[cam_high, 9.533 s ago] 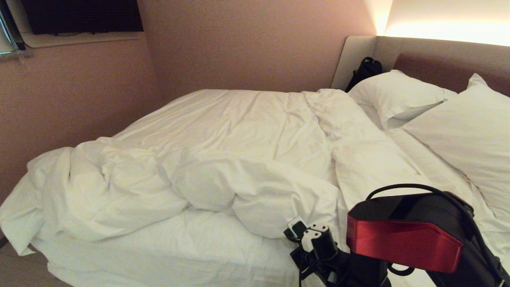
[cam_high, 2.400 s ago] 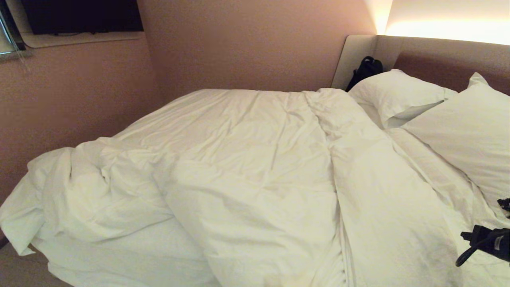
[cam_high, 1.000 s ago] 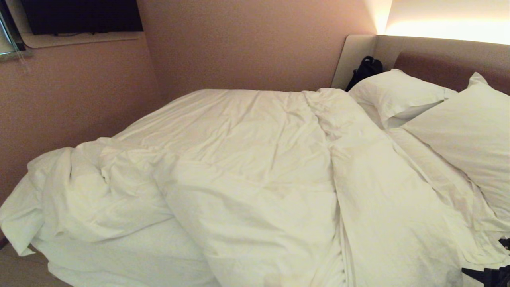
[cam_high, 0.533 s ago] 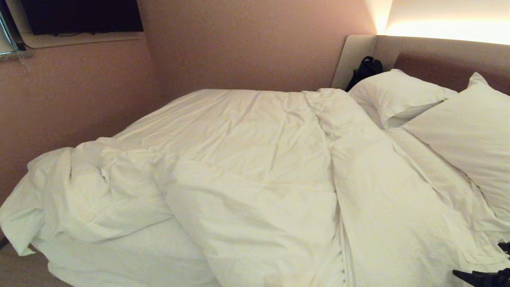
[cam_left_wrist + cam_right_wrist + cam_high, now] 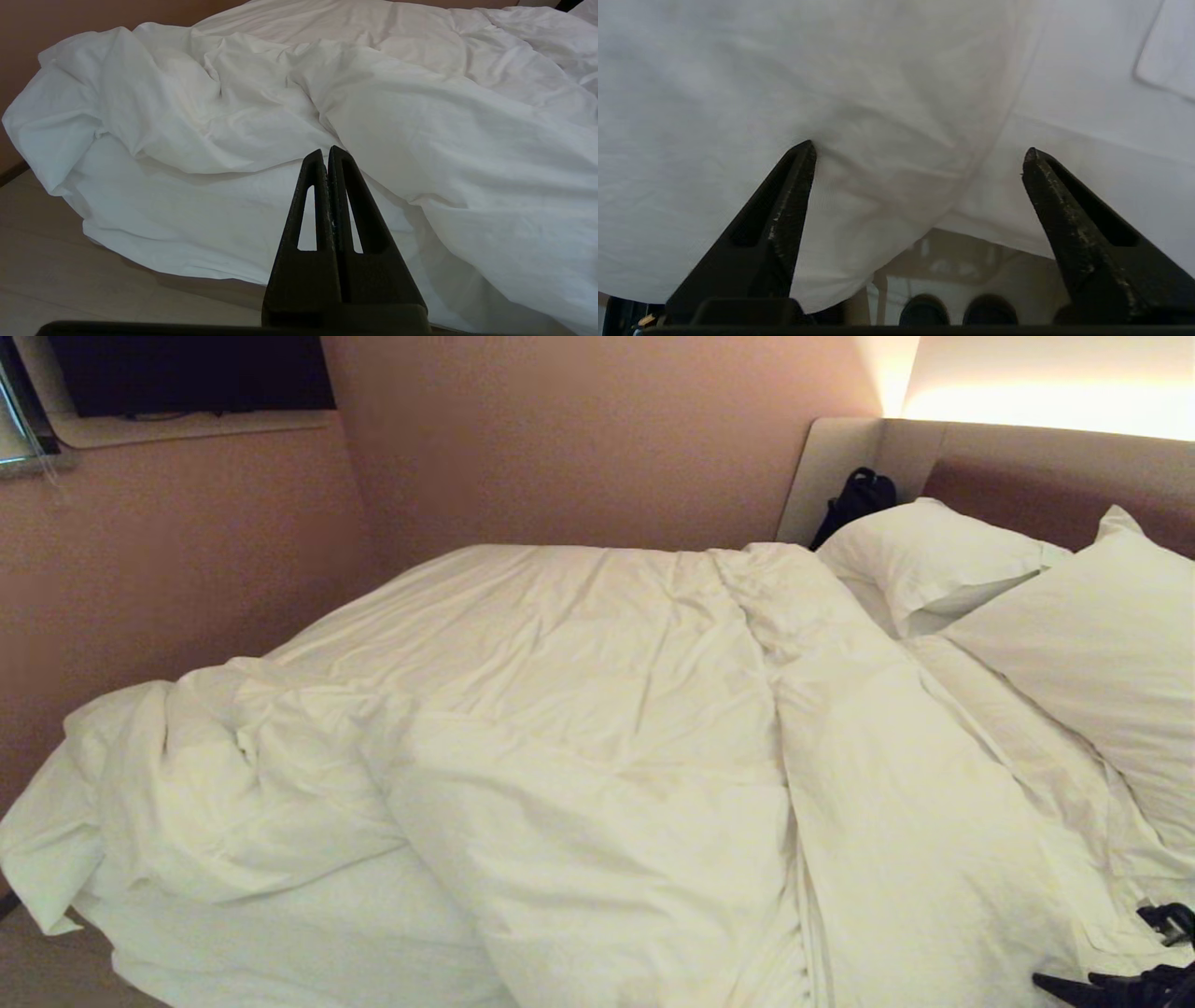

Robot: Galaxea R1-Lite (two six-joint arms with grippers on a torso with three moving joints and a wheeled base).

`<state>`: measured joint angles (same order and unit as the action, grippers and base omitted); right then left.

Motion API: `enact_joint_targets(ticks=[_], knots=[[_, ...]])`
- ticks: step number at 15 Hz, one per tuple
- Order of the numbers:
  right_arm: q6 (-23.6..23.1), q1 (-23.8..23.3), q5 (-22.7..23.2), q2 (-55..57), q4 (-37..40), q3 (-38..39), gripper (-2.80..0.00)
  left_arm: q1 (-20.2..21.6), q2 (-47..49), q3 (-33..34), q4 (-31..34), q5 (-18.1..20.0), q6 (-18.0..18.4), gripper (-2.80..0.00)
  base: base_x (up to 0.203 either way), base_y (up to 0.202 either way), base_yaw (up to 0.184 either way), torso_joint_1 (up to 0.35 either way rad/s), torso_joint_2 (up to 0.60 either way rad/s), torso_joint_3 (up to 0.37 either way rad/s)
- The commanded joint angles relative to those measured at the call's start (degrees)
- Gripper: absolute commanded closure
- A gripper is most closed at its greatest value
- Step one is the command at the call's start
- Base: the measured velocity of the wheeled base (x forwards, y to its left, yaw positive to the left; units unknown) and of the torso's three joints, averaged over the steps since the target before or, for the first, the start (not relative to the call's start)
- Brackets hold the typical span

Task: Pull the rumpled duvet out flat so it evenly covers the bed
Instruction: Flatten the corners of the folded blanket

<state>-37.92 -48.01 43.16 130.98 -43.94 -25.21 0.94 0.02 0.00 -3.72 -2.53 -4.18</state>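
The duvet point(image 5: 597, 756) is white and creased. It lies over most of the bed point(image 5: 308, 943), bunched in a heap at the near left corner point(image 5: 154, 107), with its right part draped over the near edge. My right gripper point(image 5: 920, 149) is open, its fingers wide apart at the hanging hem of the duvet point(image 5: 878, 93), holding nothing. Only dark parts of my right arm point(image 5: 1120, 985) show at the head view's lower right corner. My left gripper point(image 5: 326, 151) is shut and empty, held still beside the bed, pointing at the bunched corner.
Two white pillows point(image 5: 934, 560) point(image 5: 1102, 653) lean on the padded headboard point(image 5: 1027, 476), with a black bag point(image 5: 854, 499) in the far corner. A pink wall point(image 5: 187, 551) runs along the bed's far side and foot. Wooden floor point(image 5: 70, 280) shows beside the near left corner.
The duvet's near right part, bunched up on the mattress earlier, now hangs over the near edge. My right arm has moved to the lower right corner of the head view.
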Motion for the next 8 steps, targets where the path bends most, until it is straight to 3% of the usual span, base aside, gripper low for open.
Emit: enact_joint_targets(ticks=[1,8], knots=[[-0.02,0.8,-0.1,0.12,0.11,0.04,-2.8,0.03,0.06,0.0,-0.06,-0.01,-0.04,0.0,0.0,0.0,0.0,0.0,0.0,0.0],[0.32,4.95,0.08,-0.92,2.86,-0.04,-2.8,0.03,0.06,0.0,-0.06,-0.01,-0.04,0.0,0.0,0.0,0.0,0.0,0.0,0.0]])
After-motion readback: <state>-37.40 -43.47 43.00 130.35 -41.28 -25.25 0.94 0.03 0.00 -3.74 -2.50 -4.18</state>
